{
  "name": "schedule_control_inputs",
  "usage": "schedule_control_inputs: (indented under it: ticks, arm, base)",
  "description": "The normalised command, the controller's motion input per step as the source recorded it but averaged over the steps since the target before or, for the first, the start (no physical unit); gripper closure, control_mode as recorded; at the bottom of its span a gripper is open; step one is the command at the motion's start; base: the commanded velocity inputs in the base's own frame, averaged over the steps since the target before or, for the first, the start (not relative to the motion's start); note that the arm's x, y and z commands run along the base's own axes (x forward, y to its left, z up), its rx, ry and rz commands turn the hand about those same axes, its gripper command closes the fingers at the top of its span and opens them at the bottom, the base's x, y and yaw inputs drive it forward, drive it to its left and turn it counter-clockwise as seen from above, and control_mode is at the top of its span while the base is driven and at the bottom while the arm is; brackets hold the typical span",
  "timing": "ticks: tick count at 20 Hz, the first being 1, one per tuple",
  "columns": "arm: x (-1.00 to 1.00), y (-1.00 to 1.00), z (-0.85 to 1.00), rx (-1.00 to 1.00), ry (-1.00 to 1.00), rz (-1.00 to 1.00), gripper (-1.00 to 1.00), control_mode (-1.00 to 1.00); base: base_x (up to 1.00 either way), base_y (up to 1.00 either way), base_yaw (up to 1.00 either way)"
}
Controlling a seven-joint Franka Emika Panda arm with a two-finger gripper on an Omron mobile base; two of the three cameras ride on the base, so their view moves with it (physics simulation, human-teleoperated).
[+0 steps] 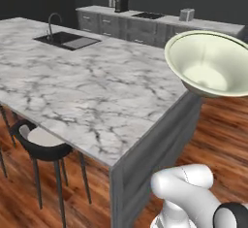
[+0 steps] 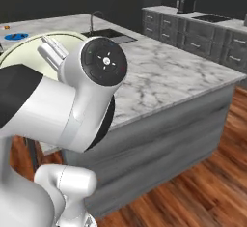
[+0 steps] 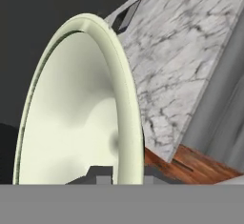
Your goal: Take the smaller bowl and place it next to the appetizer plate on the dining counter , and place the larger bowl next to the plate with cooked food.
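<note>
Cream-green and glossy, the larger bowl (image 1: 209,63) hangs in the air past the near corner of the island (image 1: 92,89), tipped so that its inside faces the left base camera. In the hand view its rim runs between the dark tips of our gripper (image 3: 123,173), which is clamped on the larger bowl at that rim.

We judge we are mid-carry in the second half of the task: the bowl is lifted and must go down next to the plate with cooked food (image 2: 16,36), a blue plate at the far left end of the marble in the right base view. That plate lies well apart from the bowl, so the next move calls for a long reach or a drive along the island, then levelling the bowl before setting it down.

Around us are the inset sink (image 1: 67,40) with its faucet (image 1: 52,22), and a dark stool (image 1: 42,145) under the overhang. The sink lies to the right of the plate.
</note>
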Motion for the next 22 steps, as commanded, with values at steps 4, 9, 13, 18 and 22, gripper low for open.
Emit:
schedule_control_inputs:
  ticks: [4, 9, 13, 18, 22]
  arm:
    - [0.00, 0.00, 0.00, 0.00, 0.00, 0.00, 1.00, 1.00]
    - [0.00, 0.00, 0.00, 0.00, 0.00, 0.00, 1.00, 1.00]
    - [0.00, 0.00, 0.00, 0.00, 0.00, 0.00, 1.00, 1.00]
    - [0.00, 0.00, 0.00, 0.00, 0.00, 0.00, 1.00, 1.00]
    - [0.00, 0.00, 0.00, 0.00, 0.00, 0.00, 1.00, 1.00]
  base:
    - [-0.35, 1.00, 0.10]
    - [-0.46, 1.00, 0.03]
    - [0.02, 0.99, -0.14]
    - [0.61, 1.00, -0.37]
    - [0.60, 1.00, -0.46]
